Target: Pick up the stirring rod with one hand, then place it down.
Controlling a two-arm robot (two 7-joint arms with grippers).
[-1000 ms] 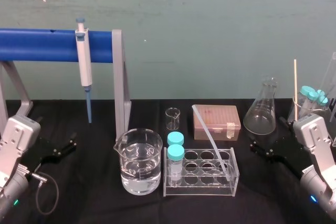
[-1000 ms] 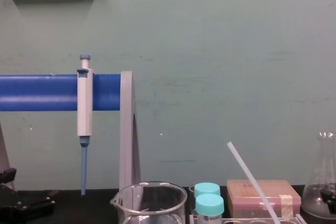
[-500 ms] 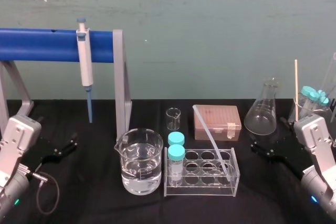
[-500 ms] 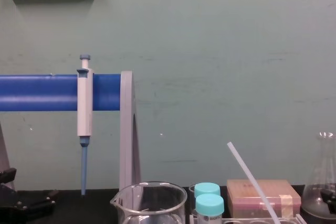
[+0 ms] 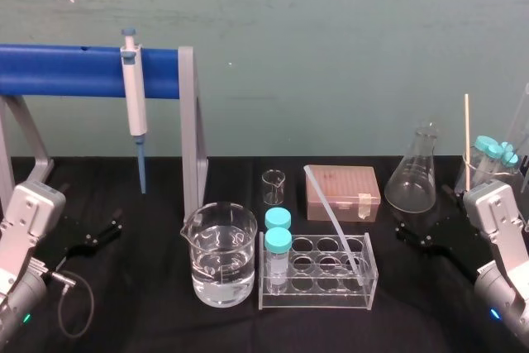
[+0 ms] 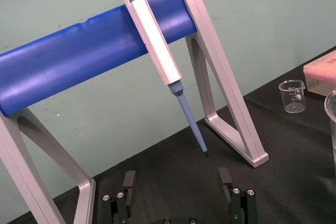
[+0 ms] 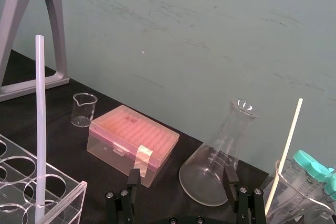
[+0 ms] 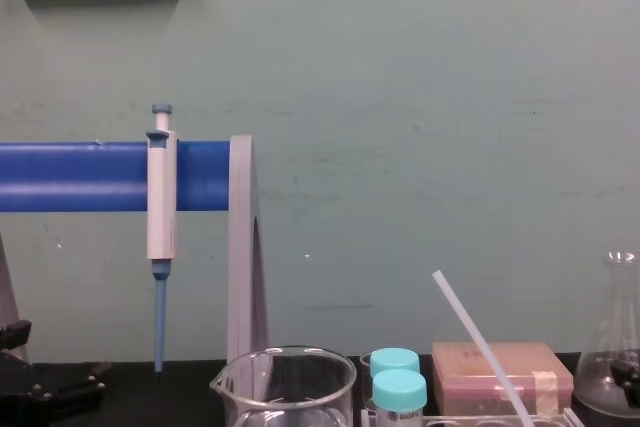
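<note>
The stirring rod (image 5: 331, 217) is a thin translucent whitish rod. It leans in the clear tube rack (image 5: 368, 269) at the table's middle, its top tilted back and to the left. It also rises past the rack in the chest view (image 8: 480, 347) and the right wrist view (image 7: 39, 129). My right gripper (image 5: 421, 229) hovers low at the right, in front of the conical flask, open and holding nothing (image 7: 181, 178). My left gripper (image 5: 95, 237) rests at the far left, open and holding nothing (image 6: 177, 179), facing the pipette stand.
A beaker of water (image 5: 219, 254) stands left of the rack, which holds two teal-capped tubes (image 5: 277, 241). Behind are a small beaker (image 5: 273, 188), a pink tip box (image 5: 340, 192) and a conical flask (image 5: 411, 175). A pipette (image 5: 132, 97) hangs on the blue stand (image 5: 66, 72). A wooden stick (image 5: 466, 142) stands far right.
</note>
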